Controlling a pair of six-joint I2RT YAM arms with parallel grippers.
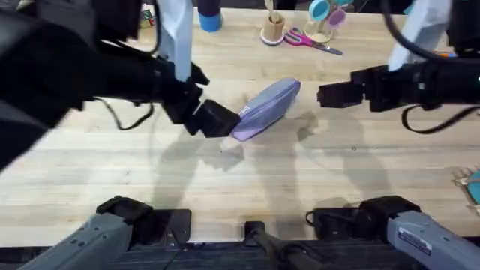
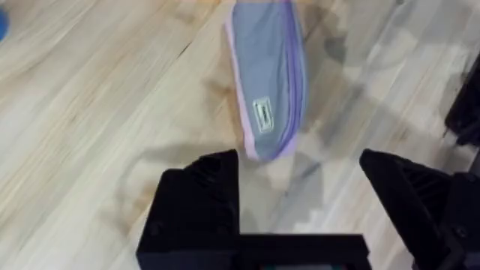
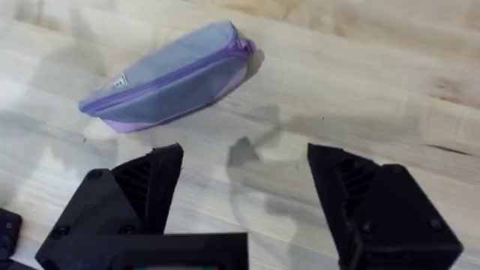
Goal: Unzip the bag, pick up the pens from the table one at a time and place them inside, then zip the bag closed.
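The lavender bag lies slanted on the table near the middle, its zipper line looking shut. In the left wrist view the bag has its near end just ahead of the gap between my fingers. My left gripper hovers open at the bag's lower-left end, shown open with nothing in it in its own view. My right gripper is open too, a little to the right of the bag's far end and apart from it. In the right wrist view the bag lies beyond the right gripper. The pens are out of view.
At the table's back edge stand a wooden holder, pink-handled scissors, a blue object and a teal item. Something teal and yellow sits at the right edge. Bare wood spreads in front of the bag.
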